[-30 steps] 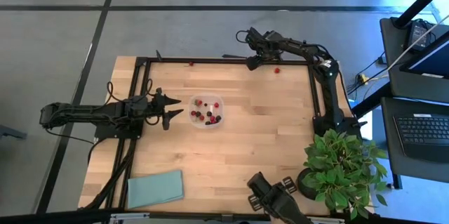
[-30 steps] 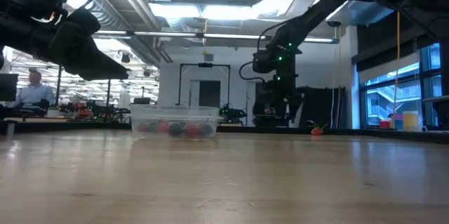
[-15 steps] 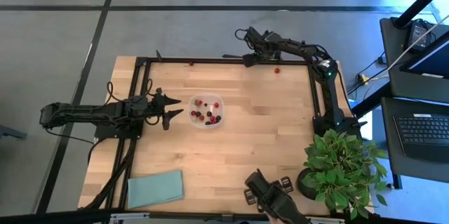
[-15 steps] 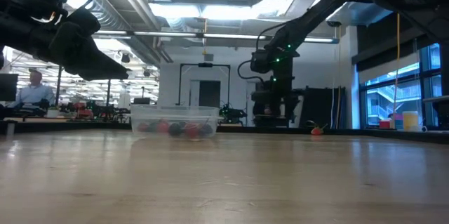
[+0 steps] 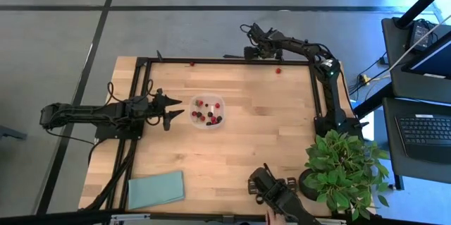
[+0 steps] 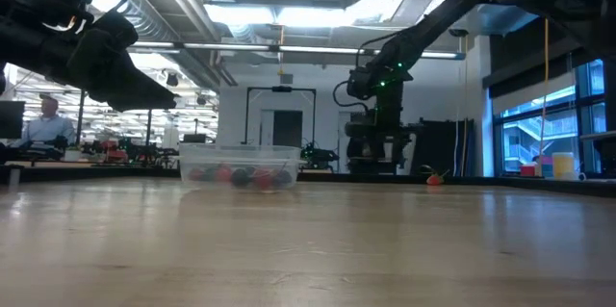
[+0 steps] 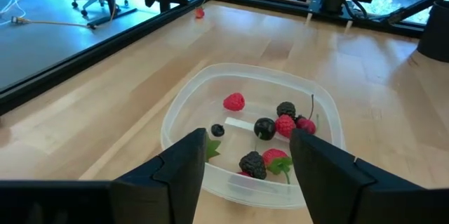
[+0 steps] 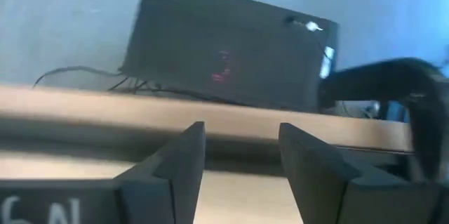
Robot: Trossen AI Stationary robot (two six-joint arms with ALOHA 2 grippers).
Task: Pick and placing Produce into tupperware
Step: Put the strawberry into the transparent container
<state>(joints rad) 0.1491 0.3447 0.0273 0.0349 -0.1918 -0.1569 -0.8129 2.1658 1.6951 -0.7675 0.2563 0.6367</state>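
Clear tupperware (image 5: 207, 111) sits beside left claw (image 5: 174, 108).

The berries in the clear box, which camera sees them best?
The left wrist view: the berries lie close up inside the tupperware. The high view shows only tiny dots. The low view shows them blurred through the wall. The right wrist view shows none.

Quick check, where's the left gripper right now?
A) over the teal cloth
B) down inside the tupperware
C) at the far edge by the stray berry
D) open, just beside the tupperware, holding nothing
D: in the high view the left gripper sits just left of the tupperware, and its wrist view shows open fingers with nothing between them, the berries lying in the container ahead.
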